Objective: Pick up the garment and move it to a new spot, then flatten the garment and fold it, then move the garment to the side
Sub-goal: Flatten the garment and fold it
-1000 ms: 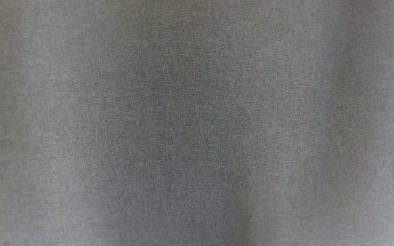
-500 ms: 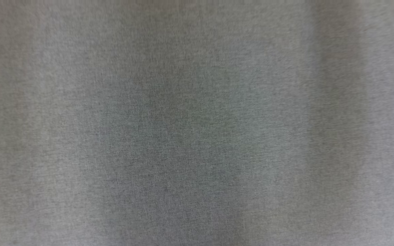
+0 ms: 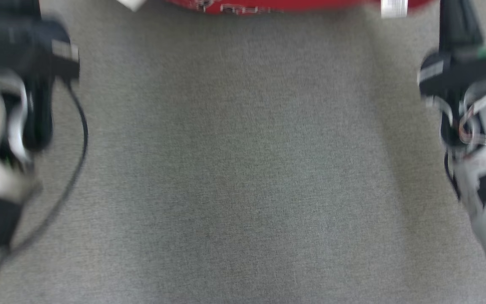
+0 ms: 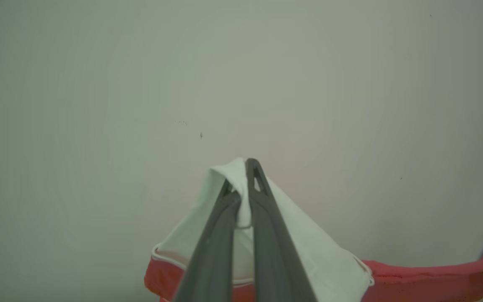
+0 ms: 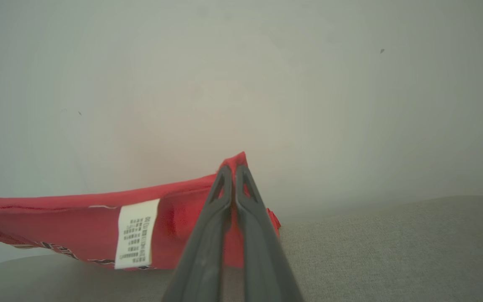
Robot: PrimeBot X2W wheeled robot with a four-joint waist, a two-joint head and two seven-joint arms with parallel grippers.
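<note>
I hold one garment [image 5: 57, 218], red with a white part, strung between my two grippers. My left gripper [image 4: 241, 172] has both dark fingers [image 4: 266, 235] pressed together on a peak of the white cloth, which bunches up between the tips and drapes down either side of them. The red cloth begins below it and runs away to the right in the left wrist view. My right gripper [image 5: 233, 170] is pinched tight on a corner of the red cloth, whose edge pokes up just past the tips.

One white care label [image 5: 134, 233] with small dark print hangs on the red cloth just beside my right fingers. A line of dark and white markings runs along the garment's lower edge.

In the head view the garment shows as a red band at the top edge, above the grey woven surface [image 3: 243, 169], and my arms stand at either side, blurred. One black cable [image 3: 80, 126] loops beside my left arm. A pale wall [image 4: 141, 84] stands behind the garment.
</note>
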